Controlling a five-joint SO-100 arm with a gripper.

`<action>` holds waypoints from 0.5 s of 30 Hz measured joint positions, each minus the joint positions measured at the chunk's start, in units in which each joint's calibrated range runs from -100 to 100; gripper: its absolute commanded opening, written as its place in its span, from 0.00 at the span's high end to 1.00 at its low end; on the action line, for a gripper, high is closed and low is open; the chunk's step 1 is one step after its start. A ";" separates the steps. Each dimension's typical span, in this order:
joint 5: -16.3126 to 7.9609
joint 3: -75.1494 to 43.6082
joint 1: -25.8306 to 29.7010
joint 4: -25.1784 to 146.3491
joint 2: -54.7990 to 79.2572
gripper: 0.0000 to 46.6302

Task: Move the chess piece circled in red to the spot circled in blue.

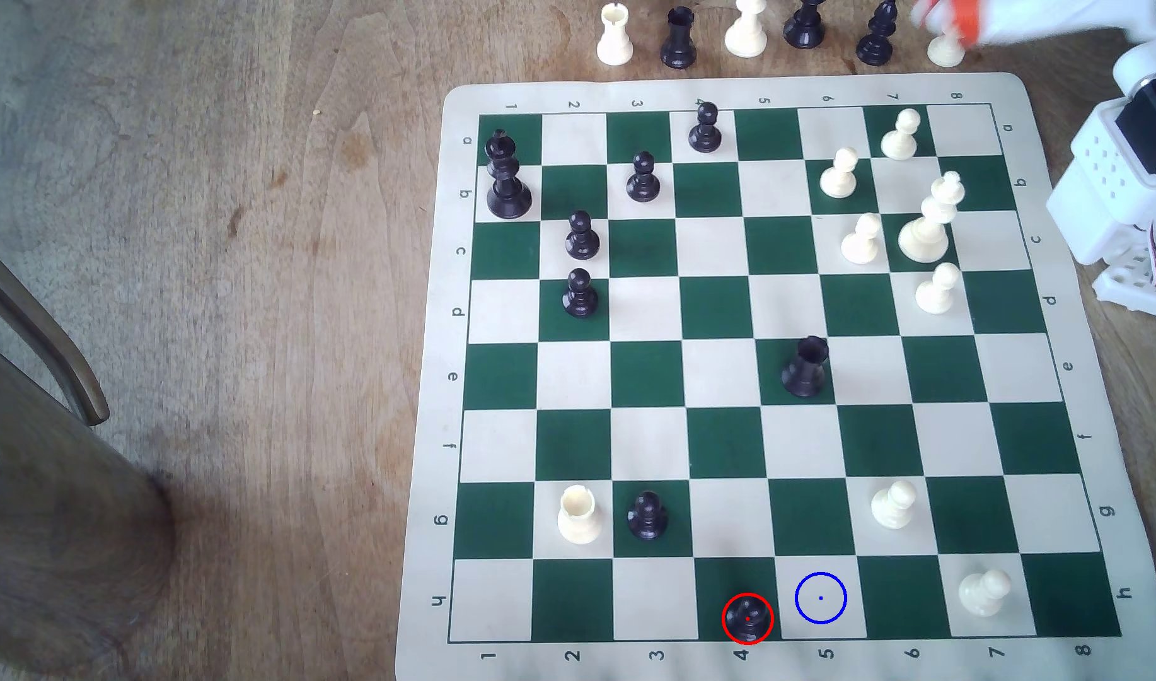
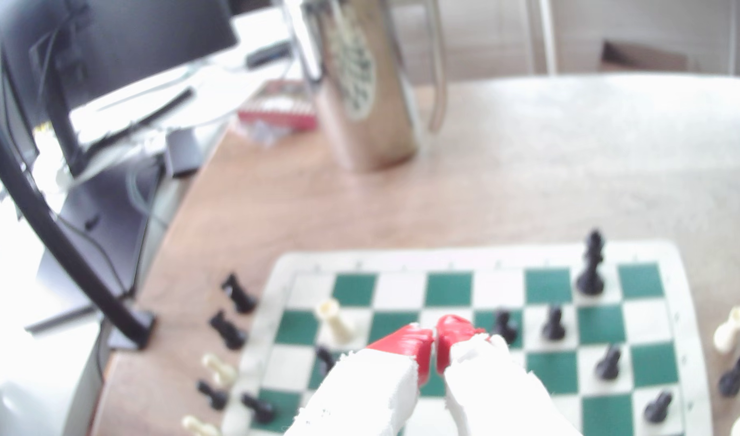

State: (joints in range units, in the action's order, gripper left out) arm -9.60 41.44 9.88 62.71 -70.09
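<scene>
The chess piece circled in red is a small black pawn standing on a green square in row h, at the board's near edge in the exterior view. Just to its right in that view, the spot circled in blue is a bare cream square. My gripper is a blur at the exterior view's top right, far from both, above the pieces set off the board. In the wrist view the gripper hangs high over the board, its red fingertips pressed together with nothing between them.
The green and cream chessboard carries several black and cream pieces. A black rook stands mid-board. A cream pawn is in row h, two squares to the right of the blue ring. Captured pieces line the far edge. The arm's white base is at the right.
</scene>
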 measured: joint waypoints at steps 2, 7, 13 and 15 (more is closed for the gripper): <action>-1.56 -0.27 1.99 0.24 5.95 1.00; -6.54 -8.22 7.30 0.24 22.20 1.00; -10.79 -21.78 9.51 0.56 41.22 1.00; -12.31 -25.76 10.69 0.80 48.09 1.00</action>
State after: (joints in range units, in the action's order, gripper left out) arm -21.90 15.68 20.58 63.51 -21.99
